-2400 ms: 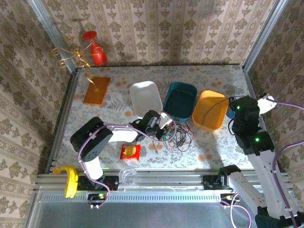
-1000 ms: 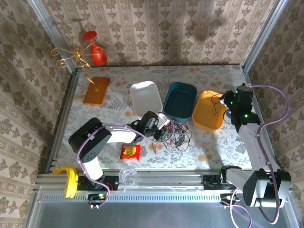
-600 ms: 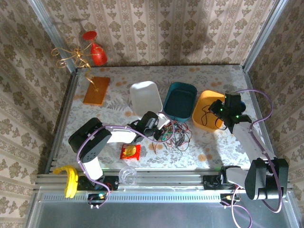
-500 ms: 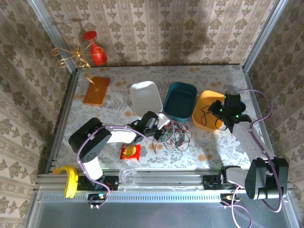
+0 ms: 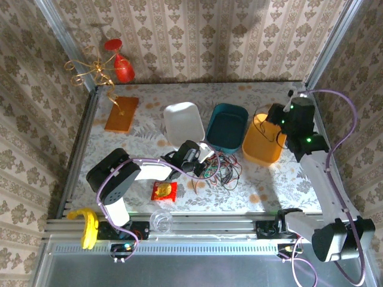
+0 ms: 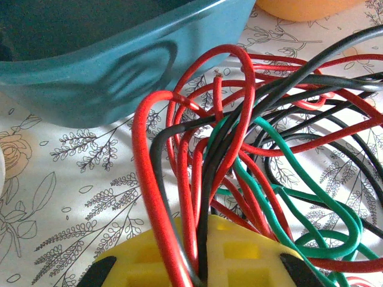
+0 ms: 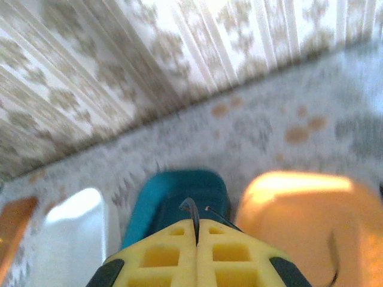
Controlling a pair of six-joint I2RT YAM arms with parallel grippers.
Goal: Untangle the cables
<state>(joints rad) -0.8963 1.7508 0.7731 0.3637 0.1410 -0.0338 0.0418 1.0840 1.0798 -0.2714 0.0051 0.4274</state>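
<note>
The left pincer (image 5: 202,160) is pressed together on a bunch of strands at the near-left edge of the tangle of cables (image 5: 224,168). The tangle lies on the flowered worktop (image 5: 281,182), just in front of the teal bin (image 5: 227,127). Its wrist view shows the red cable and dark strands all rising from between the yellow fingers (image 6: 239,263). That grip most likely serves as an anchor, so the heap does not drag along when one wire is pulled. The right pincer (image 5: 270,118) hangs above the orange bin (image 5: 261,146), pinching a thin black cable (image 7: 195,216) that juts up from between its tips. Fine black lines loop over that bin from above, but whether they run unbroken back to the heap cannot be traced. The aim seems to be to draw one strand out to the right, away from the pinned end. The rims of the teal and orange bins stand between the lifted wire and the heap, and a loop could catch on them. The loops also cross one another many times, so a hard pull may tighten them. The white bin (image 5: 182,122) sits just behind the left pincer, and a red-and-yellow snack packet (image 5: 163,191) lies near that arm. An orange board (image 5: 121,113), a banana (image 5: 88,226) and a clear cup (image 5: 160,220) are well apart from the work.
</note>
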